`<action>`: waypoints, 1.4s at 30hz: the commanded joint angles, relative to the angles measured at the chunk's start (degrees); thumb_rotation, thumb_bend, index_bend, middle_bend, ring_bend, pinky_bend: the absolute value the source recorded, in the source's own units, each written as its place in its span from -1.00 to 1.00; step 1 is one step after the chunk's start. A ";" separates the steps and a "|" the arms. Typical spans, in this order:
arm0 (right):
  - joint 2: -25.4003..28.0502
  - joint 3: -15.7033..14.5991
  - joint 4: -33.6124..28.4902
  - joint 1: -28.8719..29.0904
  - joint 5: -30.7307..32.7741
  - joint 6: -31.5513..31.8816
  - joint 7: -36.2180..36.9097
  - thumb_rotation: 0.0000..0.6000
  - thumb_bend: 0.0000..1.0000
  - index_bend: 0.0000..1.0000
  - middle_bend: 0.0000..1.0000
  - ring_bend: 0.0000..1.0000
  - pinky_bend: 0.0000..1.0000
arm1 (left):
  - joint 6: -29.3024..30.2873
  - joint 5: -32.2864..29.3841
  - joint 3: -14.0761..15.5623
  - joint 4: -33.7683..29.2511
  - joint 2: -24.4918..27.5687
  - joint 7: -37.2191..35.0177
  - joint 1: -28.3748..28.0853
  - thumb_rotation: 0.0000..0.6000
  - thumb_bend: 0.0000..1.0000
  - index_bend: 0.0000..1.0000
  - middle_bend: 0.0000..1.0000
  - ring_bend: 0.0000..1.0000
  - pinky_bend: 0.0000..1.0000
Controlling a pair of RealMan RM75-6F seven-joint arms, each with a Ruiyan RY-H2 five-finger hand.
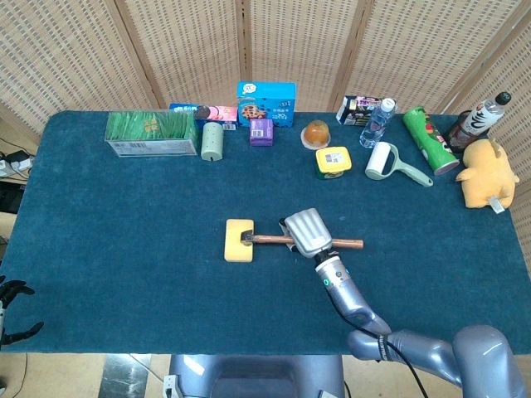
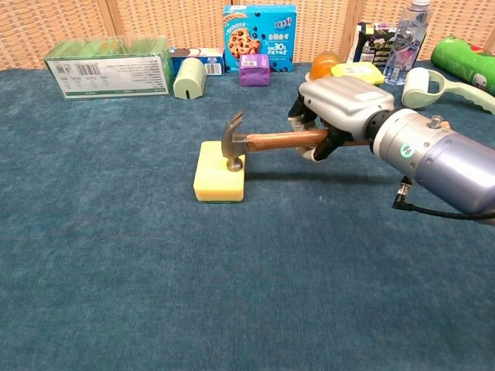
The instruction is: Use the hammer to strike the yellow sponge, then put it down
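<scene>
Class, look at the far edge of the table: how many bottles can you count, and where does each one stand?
2. A clear water bottle stands at the back, right of centre, beside a dark box. A dark bottle with a black cap leans at the far right corner, behind the yellow plush toy. Others could be hidden.

Staged robot test area, not a lived-in room. Evidence: a surface (image 1: 124, 215) covered in dark blue cloth; woven wicker screens (image 1: 182, 50) closing off the background; an unrelated mix of props along the far edge, including a cookie box (image 1: 266, 103), lint roller (image 1: 383, 161) and plush toy (image 1: 486, 174).
</scene>
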 commanded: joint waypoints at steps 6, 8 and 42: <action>4.35 3.84 -10.83 -1.95 1.83 3.45 5.08 1.00 -0.13 0.82 1.00 1.00 1.00 | -0.69 0.51 0.14 -0.17 -0.29 0.28 -0.62 1.00 -0.68 -0.28 -0.50 -0.84 -0.81; 5.80 4.30 -12.62 -2.63 2.59 3.59 6.05 1.00 -0.13 0.82 1.00 1.00 1.00 | -0.63 0.79 0.18 -0.37 -0.35 0.43 -0.75 1.00 -0.68 -0.28 -0.50 -0.84 -0.81; 9.99 -6.81 2.80 -11.68 -5.78 1.55 26.84 1.00 -0.16 -0.09 0.27 0.31 0.20 | 1.35 2.04 0.96 -4.72 0.74 4.89 -0.46 1.00 -0.68 -0.28 -0.50 -0.84 -0.81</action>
